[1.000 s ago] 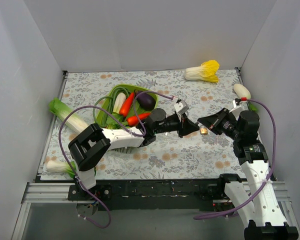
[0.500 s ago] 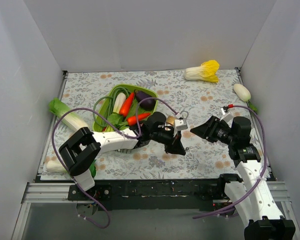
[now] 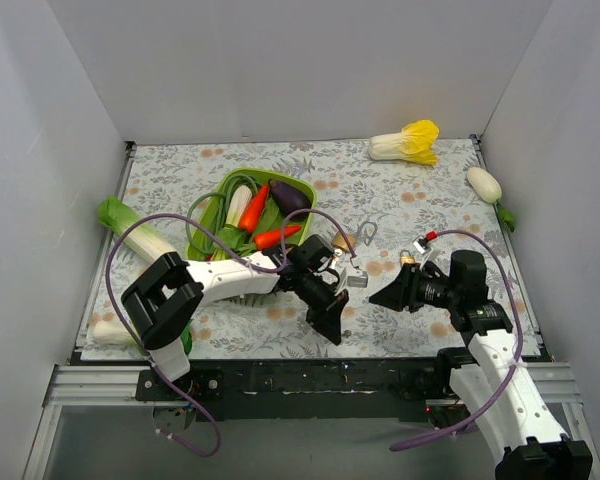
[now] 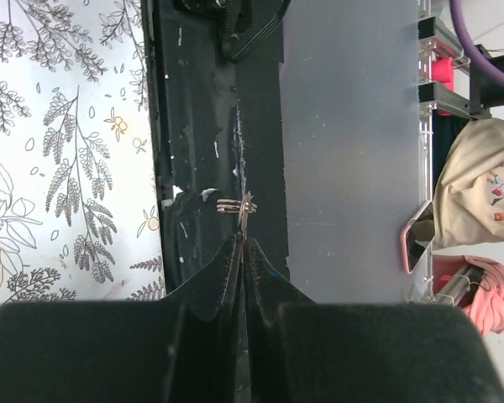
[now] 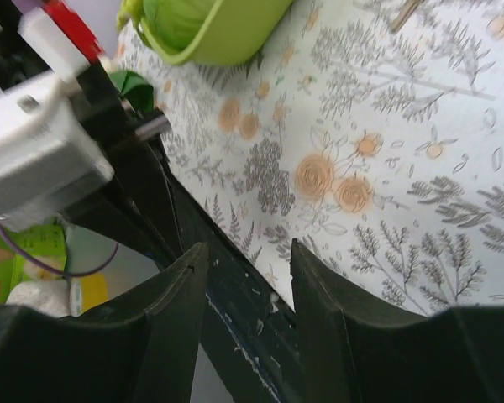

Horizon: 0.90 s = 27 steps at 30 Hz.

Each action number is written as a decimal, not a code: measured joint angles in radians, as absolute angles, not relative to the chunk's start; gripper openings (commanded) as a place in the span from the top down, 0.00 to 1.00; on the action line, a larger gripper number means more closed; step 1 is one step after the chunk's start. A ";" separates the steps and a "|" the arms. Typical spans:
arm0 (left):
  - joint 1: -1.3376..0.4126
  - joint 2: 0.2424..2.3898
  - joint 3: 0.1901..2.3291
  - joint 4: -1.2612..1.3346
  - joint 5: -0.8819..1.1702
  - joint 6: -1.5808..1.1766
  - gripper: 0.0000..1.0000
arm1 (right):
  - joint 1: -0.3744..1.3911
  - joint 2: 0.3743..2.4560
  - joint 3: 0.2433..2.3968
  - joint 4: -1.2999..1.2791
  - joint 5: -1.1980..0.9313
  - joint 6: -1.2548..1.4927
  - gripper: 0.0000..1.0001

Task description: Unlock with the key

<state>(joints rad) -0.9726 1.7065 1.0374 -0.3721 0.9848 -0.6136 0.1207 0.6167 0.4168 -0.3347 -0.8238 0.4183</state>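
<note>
Lab test booth: white panel walls point(image 3: 300, 70), floral cloth point(image 3: 430, 200), aluminium rail point(image 3: 90, 385).

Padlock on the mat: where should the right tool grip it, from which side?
Probably the brass body of the padlock, pinched across its width from above. It lies flat with the shackle pointing away from the robot, so that grip leaves the end opposite the shackle free for the key in the left tool. The right tool is open; the keyhole isn't visible.
</note>
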 measured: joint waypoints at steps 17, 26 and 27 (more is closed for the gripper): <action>-0.972 1.758 1.105 -0.574 1.010 -0.545 1.00 | 0.526 0.659 0.264 -0.062 -0.698 0.633 0.63; -0.971 1.758 1.108 -0.577 1.010 -0.538 1.00 | 0.589 0.663 0.247 0.028 -0.705 0.676 0.66; -0.971 1.758 1.108 -0.577 1.010 -0.538 1.00 | 0.598 0.663 0.242 0.028 -0.706 0.678 0.66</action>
<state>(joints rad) -0.9714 1.7576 1.1084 -0.5766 1.0096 -0.5385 0.5976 0.6632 0.2424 0.0284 -0.7059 0.6785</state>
